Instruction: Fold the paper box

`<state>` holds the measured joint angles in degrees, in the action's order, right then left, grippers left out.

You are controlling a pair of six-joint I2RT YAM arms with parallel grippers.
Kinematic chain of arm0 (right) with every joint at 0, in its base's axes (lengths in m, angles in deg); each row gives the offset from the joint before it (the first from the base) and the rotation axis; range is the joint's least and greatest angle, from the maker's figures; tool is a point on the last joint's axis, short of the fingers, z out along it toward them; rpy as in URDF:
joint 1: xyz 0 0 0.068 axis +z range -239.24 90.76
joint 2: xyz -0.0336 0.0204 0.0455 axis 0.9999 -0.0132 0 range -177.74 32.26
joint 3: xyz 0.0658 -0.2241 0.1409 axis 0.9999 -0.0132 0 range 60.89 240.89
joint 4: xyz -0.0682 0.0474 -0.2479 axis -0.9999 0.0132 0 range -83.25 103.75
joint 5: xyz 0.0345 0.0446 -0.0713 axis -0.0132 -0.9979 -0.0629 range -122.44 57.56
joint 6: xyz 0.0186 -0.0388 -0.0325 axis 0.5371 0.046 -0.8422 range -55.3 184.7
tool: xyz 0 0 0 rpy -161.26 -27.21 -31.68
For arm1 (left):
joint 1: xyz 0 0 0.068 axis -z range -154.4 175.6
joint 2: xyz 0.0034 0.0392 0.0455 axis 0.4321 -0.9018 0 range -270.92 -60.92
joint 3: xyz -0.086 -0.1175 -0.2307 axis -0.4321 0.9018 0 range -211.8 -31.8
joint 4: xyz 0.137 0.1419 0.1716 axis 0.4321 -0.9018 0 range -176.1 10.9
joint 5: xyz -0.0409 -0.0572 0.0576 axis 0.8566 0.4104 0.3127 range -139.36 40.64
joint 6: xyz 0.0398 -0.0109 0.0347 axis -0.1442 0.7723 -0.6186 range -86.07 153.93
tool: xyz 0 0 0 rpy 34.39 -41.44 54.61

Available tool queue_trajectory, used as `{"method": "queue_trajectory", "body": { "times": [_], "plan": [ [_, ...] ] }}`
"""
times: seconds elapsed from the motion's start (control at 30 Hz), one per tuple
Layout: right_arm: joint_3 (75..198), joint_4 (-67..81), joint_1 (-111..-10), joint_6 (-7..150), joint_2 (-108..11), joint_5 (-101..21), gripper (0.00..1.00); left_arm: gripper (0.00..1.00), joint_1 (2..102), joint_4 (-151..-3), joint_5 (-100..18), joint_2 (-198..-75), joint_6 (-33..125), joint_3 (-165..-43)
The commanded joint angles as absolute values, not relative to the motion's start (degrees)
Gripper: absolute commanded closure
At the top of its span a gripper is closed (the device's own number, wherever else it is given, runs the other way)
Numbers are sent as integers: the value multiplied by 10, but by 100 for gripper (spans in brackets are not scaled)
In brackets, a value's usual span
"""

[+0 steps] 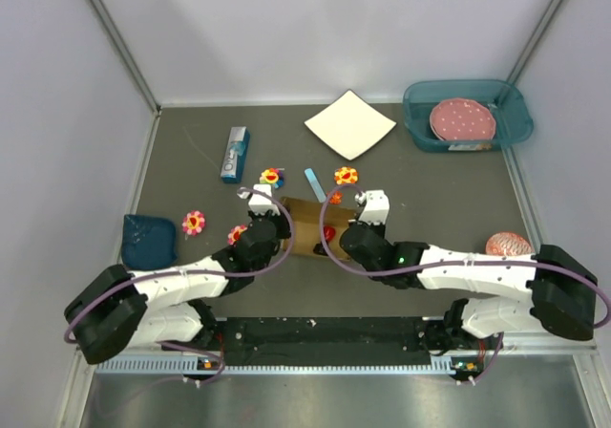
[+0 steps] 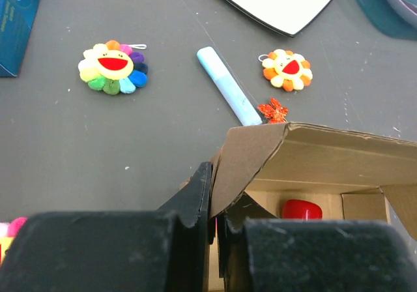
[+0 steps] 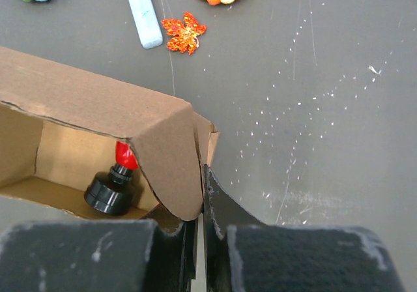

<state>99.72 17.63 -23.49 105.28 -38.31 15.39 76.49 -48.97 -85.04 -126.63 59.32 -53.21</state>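
Note:
The paper box (image 1: 307, 225) is brown cardboard, partly folded, lying between my two grippers at the table's middle. In the left wrist view its lid (image 2: 326, 152) arches over the open inside, where a red-topped object (image 2: 301, 208) sits. My left gripper (image 2: 220, 223) is shut on the box's left side flap. In the right wrist view the box (image 3: 98, 103) shows a black bottle with a red tip (image 3: 114, 186) inside. My right gripper (image 3: 201, 220) is shut on the box's right side flap.
Around the box lie flower toys (image 1: 273, 176) (image 1: 346, 175) (image 1: 194, 222), a light blue stick (image 1: 314, 182), a small orange leaf (image 3: 184, 32), a blue carton (image 1: 235, 153), a white square sheet (image 1: 349, 124), a teal bin with a pink plate (image 1: 464, 115), a dark blue pouch (image 1: 149, 240) and a pink object (image 1: 508, 246).

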Motion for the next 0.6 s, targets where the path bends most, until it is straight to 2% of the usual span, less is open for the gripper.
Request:
{"method": "queue_trajectory", "body": {
  "times": [0.0,0.37,0.57],
  "plan": [
    [1022,122,-267,1037,-412,147,100,97,728,-432,-832,-1296,598,-569],
    [1040,72,-315,1009,-465,112,100,99,706,-389,-797,-1382,602,-607],
    [1023,50,-316,1026,-487,100,100,100,706,-372,-776,-1384,642,-576]
  ]
}}
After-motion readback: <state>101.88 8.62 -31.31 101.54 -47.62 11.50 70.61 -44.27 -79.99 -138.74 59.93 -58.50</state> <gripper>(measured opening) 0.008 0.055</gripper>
